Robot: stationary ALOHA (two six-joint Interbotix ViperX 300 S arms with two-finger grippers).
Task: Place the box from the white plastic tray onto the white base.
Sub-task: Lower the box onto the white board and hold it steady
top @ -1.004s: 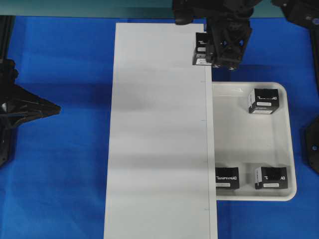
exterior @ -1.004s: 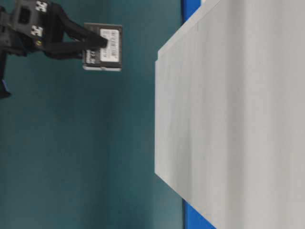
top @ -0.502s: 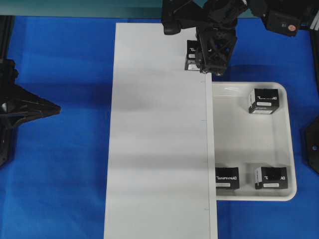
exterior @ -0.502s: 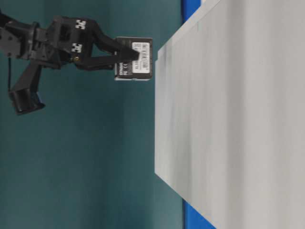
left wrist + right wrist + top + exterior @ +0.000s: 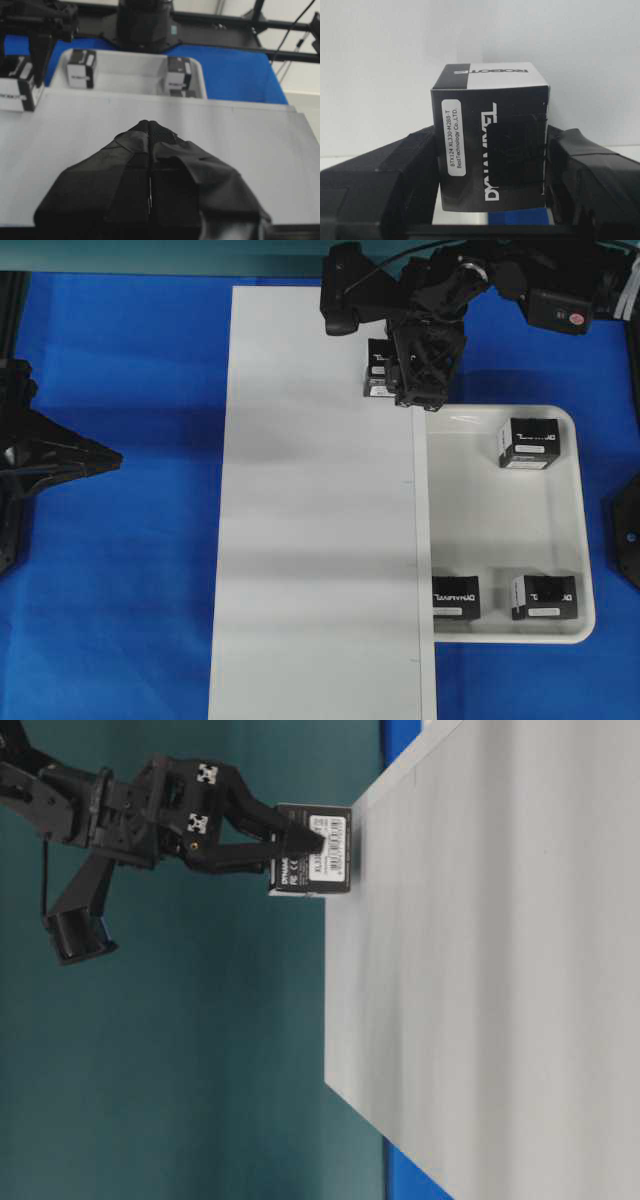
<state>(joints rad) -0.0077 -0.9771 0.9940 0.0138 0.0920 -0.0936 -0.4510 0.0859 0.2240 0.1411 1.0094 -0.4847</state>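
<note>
Overhead exterior view: the right pincer (image 5: 412, 375) is clamped on the box (image 5: 378, 371), holding it over the far right corner of the white base (image 5: 320, 540). The white plastic tray (image 5: 585, 540) lies just right of the base on the blue tabletop (image 5: 130, 590), with three more boxes in it: one (image 5: 530, 443) at the far right, one (image 5: 455, 597) at the near left against the base's edge, one (image 5: 544, 597) at the near right. The left arm (image 5: 45, 455) sits well apart at the left edge.

Table-level exterior view: this picture is turned on its side. The box (image 5: 318, 863), label side showing, sits between the right pincer's fingers (image 5: 290, 825) at the base's (image 5: 480, 970) surface; whether it touches cannot be told.

Left wrist view: the left pincer (image 5: 149, 131) has its fingers pressed together, holding nothing, above the base (image 5: 250, 135). The tray (image 5: 130, 72) lies beyond.

Right wrist view: the box (image 5: 492, 145) fills the middle, gripped on both sides by the padded fingers (image 5: 580, 165), white base (image 5: 380, 75) behind
</note>
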